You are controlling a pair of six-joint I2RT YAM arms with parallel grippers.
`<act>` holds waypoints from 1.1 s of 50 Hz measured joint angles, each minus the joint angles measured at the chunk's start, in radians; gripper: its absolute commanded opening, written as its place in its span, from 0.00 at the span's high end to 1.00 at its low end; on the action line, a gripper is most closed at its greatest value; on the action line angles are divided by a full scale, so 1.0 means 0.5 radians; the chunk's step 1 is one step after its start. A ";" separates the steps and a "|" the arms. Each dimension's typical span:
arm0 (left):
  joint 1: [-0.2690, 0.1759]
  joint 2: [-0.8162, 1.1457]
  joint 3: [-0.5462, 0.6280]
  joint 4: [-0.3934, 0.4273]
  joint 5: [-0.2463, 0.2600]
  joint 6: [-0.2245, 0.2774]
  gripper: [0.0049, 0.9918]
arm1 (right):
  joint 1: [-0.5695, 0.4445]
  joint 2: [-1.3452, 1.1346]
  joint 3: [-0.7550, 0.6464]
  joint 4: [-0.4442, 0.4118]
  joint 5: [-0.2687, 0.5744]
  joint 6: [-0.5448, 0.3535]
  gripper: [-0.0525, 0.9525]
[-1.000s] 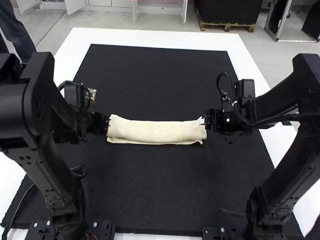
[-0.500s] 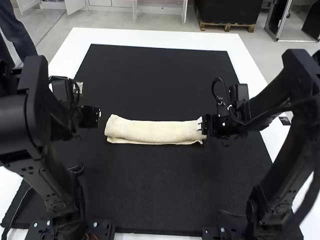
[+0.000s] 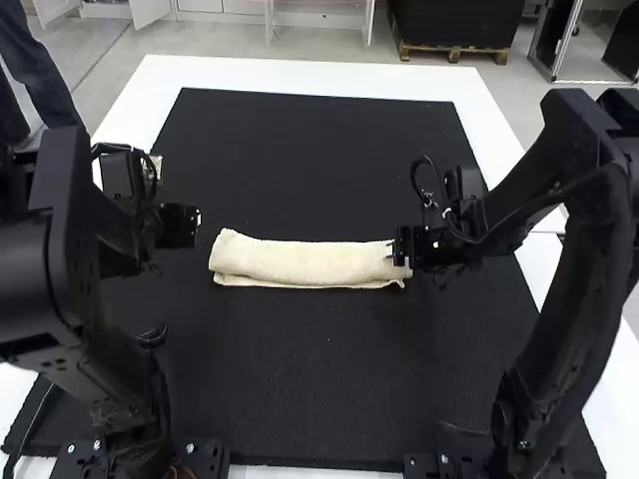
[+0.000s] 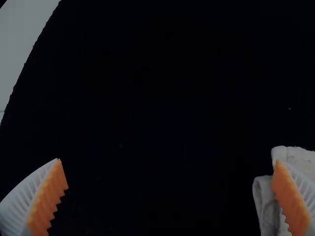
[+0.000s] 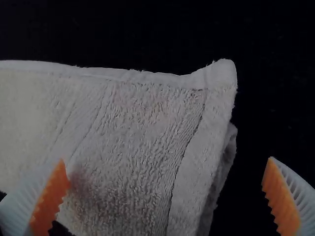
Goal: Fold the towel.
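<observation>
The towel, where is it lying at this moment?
In the high view, the folded towel lies crosswise near the middle of the black mat, its right end at the right gripper and its left end near the left gripper.

Folded cream terry-cloth towel (image 3: 310, 263): one
Black rectangular mat (image 3: 319, 379): one, under the towel
White table (image 3: 310, 77): one, under mat and towel
Black jointed robot arms: two; left arm (image 3: 110, 359) left of the towel, right arm (image 3: 579, 289) right of it
Two-finger grippers: two; left gripper (image 3: 197, 222) near the towel's left end, right gripper (image 3: 400, 251) at its right end
White ribbed fingers (image 5: 302, 196) with orange pads (image 5: 280, 196): four, two per gripper
</observation>
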 measured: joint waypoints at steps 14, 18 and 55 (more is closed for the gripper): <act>0.000 -0.043 0.000 -0.036 0.001 -0.002 0.02 | 0.043 0.121 0.007 0.107 0.047 -0.002 0.31; 0.000 -0.043 0.000 -0.042 0.002 -0.002 0.02 | 0.044 0.140 0.031 0.107 0.056 -0.001 0.88; 0.000 -0.043 0.000 -0.043 0.008 -0.002 0.02 | 0.035 -0.206 0.258 -0.311 -0.201 0.055 0.94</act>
